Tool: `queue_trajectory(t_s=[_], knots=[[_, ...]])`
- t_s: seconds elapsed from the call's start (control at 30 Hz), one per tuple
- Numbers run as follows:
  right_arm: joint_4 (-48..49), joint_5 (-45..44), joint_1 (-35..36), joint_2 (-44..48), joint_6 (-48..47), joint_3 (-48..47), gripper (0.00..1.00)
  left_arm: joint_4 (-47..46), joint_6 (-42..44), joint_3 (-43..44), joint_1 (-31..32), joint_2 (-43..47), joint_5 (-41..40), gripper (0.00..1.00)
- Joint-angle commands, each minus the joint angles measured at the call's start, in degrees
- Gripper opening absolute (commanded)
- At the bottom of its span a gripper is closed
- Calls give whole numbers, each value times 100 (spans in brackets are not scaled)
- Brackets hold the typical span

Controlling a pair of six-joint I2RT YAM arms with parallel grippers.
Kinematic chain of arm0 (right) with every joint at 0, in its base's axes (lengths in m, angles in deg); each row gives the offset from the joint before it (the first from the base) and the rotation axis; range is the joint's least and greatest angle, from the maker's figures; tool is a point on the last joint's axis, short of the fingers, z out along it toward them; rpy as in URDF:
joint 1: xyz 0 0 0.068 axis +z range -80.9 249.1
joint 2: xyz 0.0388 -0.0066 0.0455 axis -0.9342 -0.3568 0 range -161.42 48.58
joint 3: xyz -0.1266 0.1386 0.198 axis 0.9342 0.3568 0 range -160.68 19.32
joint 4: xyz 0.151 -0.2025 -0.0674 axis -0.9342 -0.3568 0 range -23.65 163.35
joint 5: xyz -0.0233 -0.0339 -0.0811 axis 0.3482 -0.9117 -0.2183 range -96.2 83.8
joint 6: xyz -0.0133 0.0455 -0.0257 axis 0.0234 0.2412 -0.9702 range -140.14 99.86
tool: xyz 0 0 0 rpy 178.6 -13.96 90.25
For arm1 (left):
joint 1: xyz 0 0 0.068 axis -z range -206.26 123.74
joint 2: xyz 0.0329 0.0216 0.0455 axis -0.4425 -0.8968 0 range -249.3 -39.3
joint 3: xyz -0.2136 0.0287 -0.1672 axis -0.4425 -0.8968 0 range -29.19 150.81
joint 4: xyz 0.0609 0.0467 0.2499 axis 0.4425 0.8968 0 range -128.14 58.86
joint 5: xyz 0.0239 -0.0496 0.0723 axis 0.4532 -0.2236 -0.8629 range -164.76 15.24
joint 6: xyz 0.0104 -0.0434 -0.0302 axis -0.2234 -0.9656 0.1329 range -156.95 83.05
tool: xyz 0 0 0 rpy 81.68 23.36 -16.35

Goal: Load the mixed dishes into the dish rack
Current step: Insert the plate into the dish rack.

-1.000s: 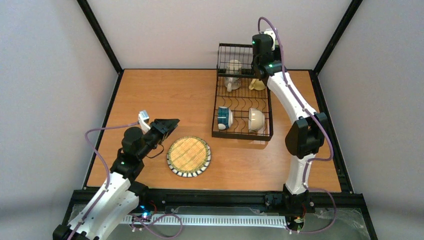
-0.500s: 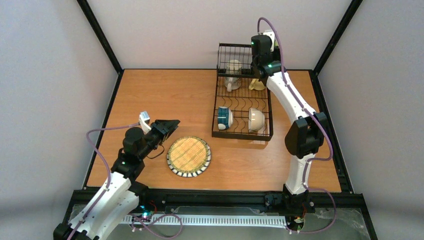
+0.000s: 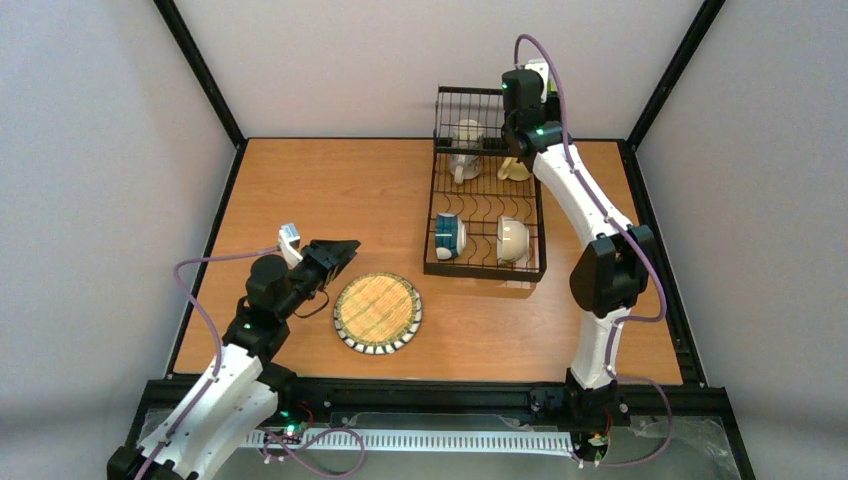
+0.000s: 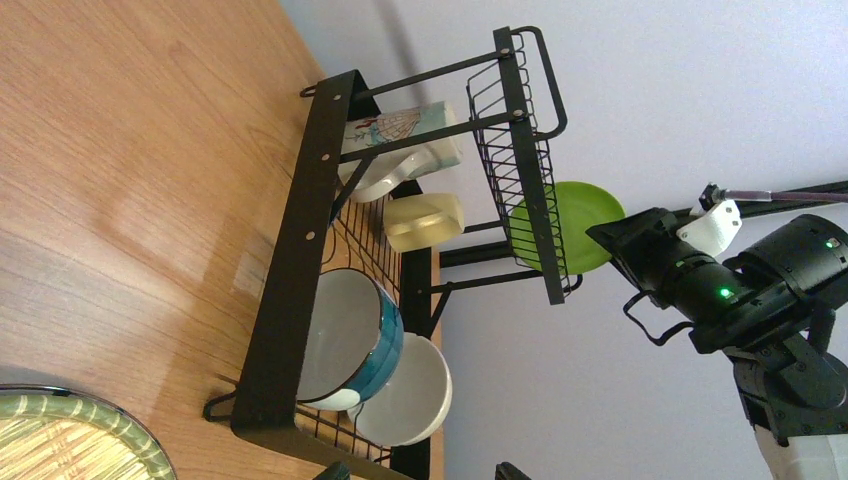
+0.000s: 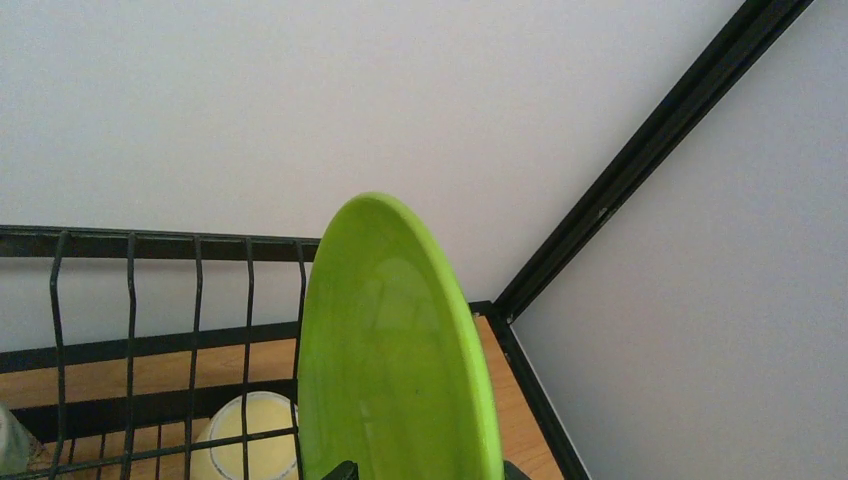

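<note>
- The left arm [image 3: 225,385] rises from the near edge of the table [image 3: 300,180] on its left side, with the elbow bent and the forearm low over the near-left part.
- The left gripper [image 3: 340,250] points toward the far right, its jaws spread wide.
- The right arm [image 3: 580,200] stands tall from the near edge, with the elbow high and the forearm stretched toward the dish rack.
- The right gripper [image 4: 603,232] points away from its base. Its fingertips [image 5: 343,469] barely show, so its grip is unclear.
</note>
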Motion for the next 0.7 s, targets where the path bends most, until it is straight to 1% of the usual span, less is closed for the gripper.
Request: queue_trajectory(t_s=[0.0, 0.07, 0.27, 0.43, 0.53, 0.67], knots=[[-44, -28, 75, 298, 12, -271, 78, -27, -42, 10, -20, 50, 36, 82], [-63, -51, 88, 351, -1, -336, 80, 0, -43, 13, -18, 84, 29, 82], [-40, -115, 184, 622, -22, -394, 81, 144, -24, 61, -21, 195, 0, 82], [-92, -43, 443, 957, -10, -297, 81, 321, 11, 96, -19, 292, -44, 82], [-24, 431, 723, 1391, 20, 25, 80, 625, 123, 200, -20, 244, -66, 82], [-158, 1632, 1082, 1866, 399, 410, 80, 970, 380, 438, -16, -28, 10, 82]])
